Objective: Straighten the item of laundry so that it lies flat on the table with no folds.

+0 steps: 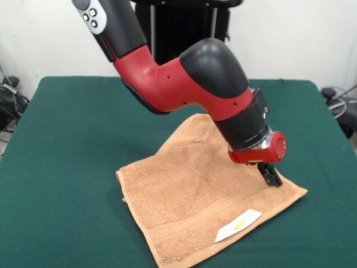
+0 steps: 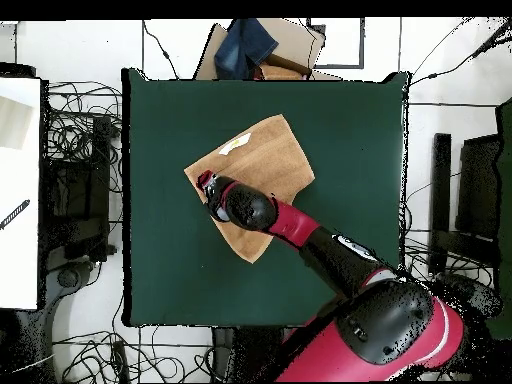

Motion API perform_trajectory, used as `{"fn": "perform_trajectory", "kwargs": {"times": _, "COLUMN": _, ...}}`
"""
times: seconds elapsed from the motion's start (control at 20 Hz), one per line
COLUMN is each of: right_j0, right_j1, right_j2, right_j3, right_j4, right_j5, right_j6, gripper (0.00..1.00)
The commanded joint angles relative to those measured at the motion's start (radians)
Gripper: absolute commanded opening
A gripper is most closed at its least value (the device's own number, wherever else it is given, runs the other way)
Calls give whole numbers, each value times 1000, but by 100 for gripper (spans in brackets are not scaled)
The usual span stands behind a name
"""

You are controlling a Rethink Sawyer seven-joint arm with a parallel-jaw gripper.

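The light orange-tan towel [image 1: 184, 195] lies on the dark green table [image 1: 67, 139], near its front middle. It looks folded double, with a second layer showing along its left edge. Its white label [image 1: 239, 225] with yellow print lies near the front edge. My gripper [image 1: 271, 175] points down at the towel's right edge, touching or just above the cloth. In the overhead view the gripper [image 2: 206, 183] is at the left corner of the towel [image 2: 270, 155], with the label [image 2: 235, 143] beyond it. The arm hides part of the towel.
The red and black arm [image 1: 189, 84] reaches over the back of the towel. In the overhead view, a cardboard box with blue cloth [image 2: 255, 48] sits past the table's top edge, a white surface [image 2: 20, 190] stands at the left, and cables lie on the floor.
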Motion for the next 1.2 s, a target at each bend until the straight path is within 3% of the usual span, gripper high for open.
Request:
{"fn": "perform_trajectory", "kwargs": {"times": 0.05, "right_j0": 77, "right_j1": 331, "right_j2": -60, "right_j3": -162, "right_j4": -74, "right_j5": -212, "right_j6": 102, "gripper": 0}}
{"fn": "perform_trajectory", "kwargs": {"times": 0.2, "right_j0": 54, "right_j1": 394, "right_j2": -17, "right_j3": -192, "right_j4": -97, "right_j5": -239, "right_j6": 110, "gripper": 0}}
{"fn": "perform_trajectory", "kwargs": {"times": 0.75, "right_j0": -119, "right_j1": 685, "right_j2": 172, "right_j3": -349, "right_j4": -338, "right_j5": -188, "right_j6": -4, "gripper": 0}}
{"fn": "perform_trajectory", "kwargs": {"times": 0.95, "right_j0": -108, "right_j1": 716, "right_j2": 204, "right_j3": -381, "right_j4": -378, "right_j5": -196, "right_j6": 43, "gripper": 0}}
{"fn": "perform_trajectory", "kwargs": {"times": 1.2, "right_j0": -55, "right_j1": 680, "right_j2": 187, "right_j3": -385, "right_j4": -353, "right_j5": -223, "right_j6": 105, "gripper": 0}}
